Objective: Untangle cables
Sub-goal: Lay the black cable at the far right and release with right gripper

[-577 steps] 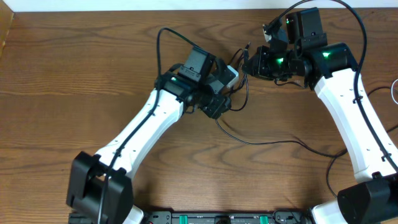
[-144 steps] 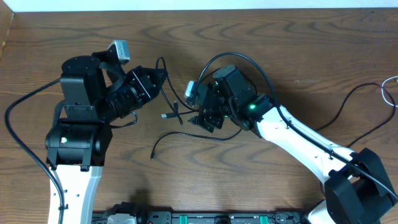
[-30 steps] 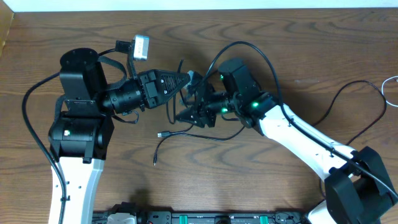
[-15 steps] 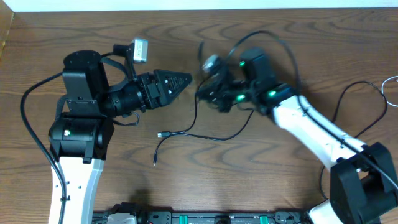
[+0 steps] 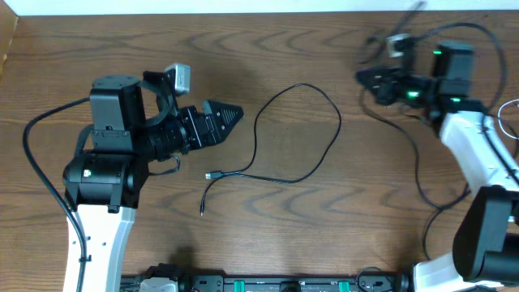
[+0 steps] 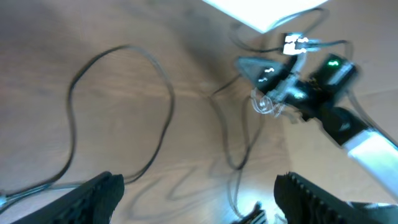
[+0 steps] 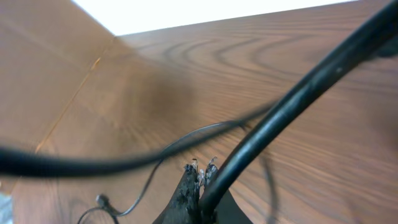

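Left gripper point(image 5: 236, 113), fingers spread, points at the thin black looped cable point(image 5: 338, 126) on the brown wooden desk point(image 5: 97, 49); right gripper point(image 5: 365, 78), fingers pressed together, sits beyond the loop.

Robot arms: 2, left arm point(image 5: 105, 166) and right arm point(image 5: 480, 154)
Grippers: 2, left gripper point(image 5: 231, 113) and right gripper point(image 5: 366, 77)
Black cables point(image 5: 339, 126): 2
White cable point(image 6: 264, 104): 1, blurred pale loop
Table point(image 5: 122, 40): 1

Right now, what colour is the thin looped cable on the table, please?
The cable is black; clearest overhead.
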Robot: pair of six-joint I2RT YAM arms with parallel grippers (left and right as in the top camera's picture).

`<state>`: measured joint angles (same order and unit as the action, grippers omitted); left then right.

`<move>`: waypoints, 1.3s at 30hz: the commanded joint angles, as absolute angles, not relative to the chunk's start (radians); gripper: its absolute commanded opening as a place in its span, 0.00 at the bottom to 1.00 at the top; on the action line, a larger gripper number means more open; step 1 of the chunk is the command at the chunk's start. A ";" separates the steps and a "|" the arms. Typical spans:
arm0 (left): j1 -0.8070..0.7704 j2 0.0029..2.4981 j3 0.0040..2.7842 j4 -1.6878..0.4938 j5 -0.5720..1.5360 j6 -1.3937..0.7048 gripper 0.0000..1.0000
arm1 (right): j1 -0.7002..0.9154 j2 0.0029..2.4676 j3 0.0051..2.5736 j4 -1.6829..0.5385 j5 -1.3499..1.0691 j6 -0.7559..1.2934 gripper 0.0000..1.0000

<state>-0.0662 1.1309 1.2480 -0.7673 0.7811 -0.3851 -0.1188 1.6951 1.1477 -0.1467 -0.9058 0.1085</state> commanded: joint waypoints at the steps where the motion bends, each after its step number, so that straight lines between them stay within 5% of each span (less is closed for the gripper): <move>1: -0.062 1.130 1.266 -0.825 0.696 -0.299 0.83 | -0.219 1.698 1.142 -0.164 -0.945 0.126 0.01; 22: -0.062 1.130 1.266 -0.961 0.530 -0.281 0.83 | -0.704 1.694 1.142 -0.967 -0.522 -0.043 0.01; 34: -0.062 1.130 1.265 -0.969 0.530 -0.281 0.83 | -0.790 1.691 1.142 -1.015 -0.492 -0.076 0.02; 39: -0.062 1.130 1.265 -0.972 0.529 -0.281 0.83 | -0.790 1.691 1.142 -1.015 -0.492 -0.076 0.45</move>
